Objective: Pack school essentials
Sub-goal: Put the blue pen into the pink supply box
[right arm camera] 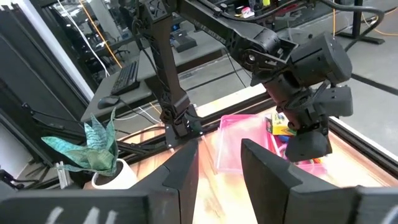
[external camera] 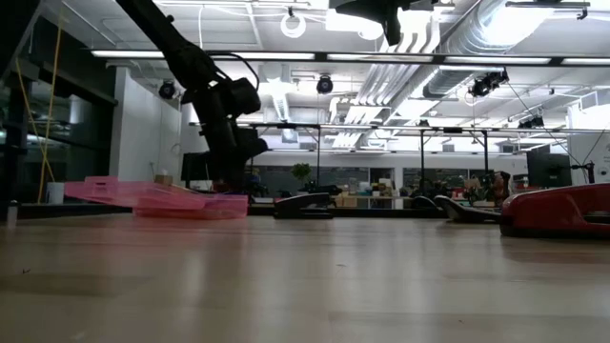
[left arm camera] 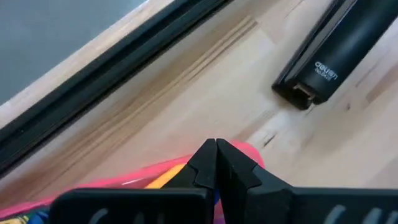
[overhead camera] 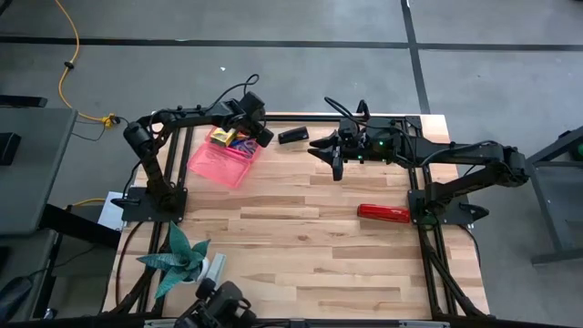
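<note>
My left gripper (overhead camera: 262, 137) hangs over the far corner of the pink tray (overhead camera: 211, 164), its fingers (left arm camera: 214, 163) pressed together and holding nothing. Just below it in the tray lie the crayon box (right arm camera: 281, 126) and other stationery. A black stapler (overhead camera: 293, 135) lies just beyond it. My right gripper (overhead camera: 335, 166) waits nearby, fingers spread.

Wood table (overhead camera: 301, 246) w/ pink tray (overhead camera: 224, 157), black stapler (overhead camera: 292, 135), red bar (overhead camera: 383, 213), potted plant (overhead camera: 182, 260) (near corner).
</note>
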